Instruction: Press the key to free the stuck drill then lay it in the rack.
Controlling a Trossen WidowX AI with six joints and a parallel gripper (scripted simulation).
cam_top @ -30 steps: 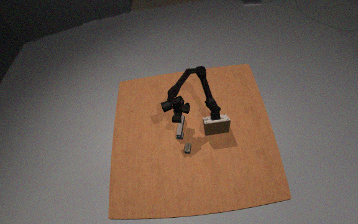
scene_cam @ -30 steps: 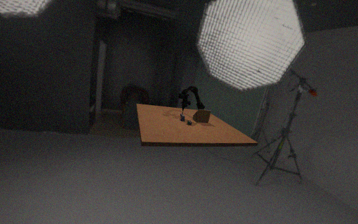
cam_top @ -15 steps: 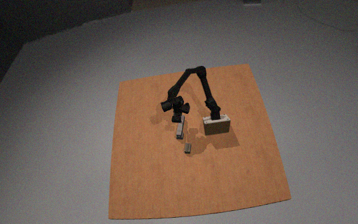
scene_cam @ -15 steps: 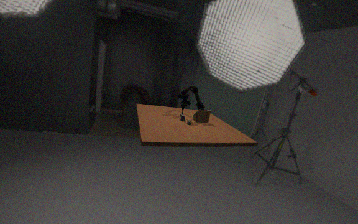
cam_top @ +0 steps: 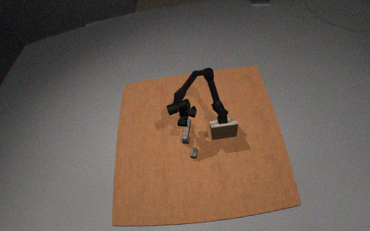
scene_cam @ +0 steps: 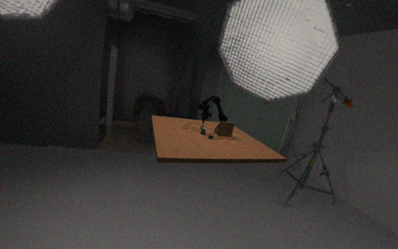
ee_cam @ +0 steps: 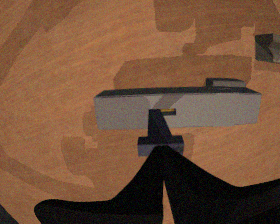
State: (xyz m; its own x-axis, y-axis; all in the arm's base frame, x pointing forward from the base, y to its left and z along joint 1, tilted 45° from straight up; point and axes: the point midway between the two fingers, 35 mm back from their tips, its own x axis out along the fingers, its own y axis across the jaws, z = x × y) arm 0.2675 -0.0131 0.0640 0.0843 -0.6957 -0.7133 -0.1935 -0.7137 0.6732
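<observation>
A long grey block (cam_top: 186, 134) (scene_cam: 203, 131) (ee_cam: 211, 111) lies on the wooden table (cam_top: 172, 192). A small dark key (ee_cam: 160, 131) sticks out of its near side. A thin bar (ee_cam: 225, 84) runs along the block's far edge; I cannot tell whether it is the drill. A small grey piece (cam_top: 194, 153) (scene_cam: 211, 136) (ee_cam: 269, 48), perhaps the rack, stands apart from the block. My gripper (cam_top: 183, 123) (scene_cam: 202, 122) (ee_cam: 160, 152) is shut with nothing between the fingers. Its closed tips sit right at the key, beside the middle part of the block's length.
The arm's tan base box (cam_top: 224, 128) (scene_cam: 224, 129) stands to the right of the block. A light stand (scene_cam: 314, 159) and a big softbox (scene_cam: 278, 45) stand off the table. The table's edges are far from the objects.
</observation>
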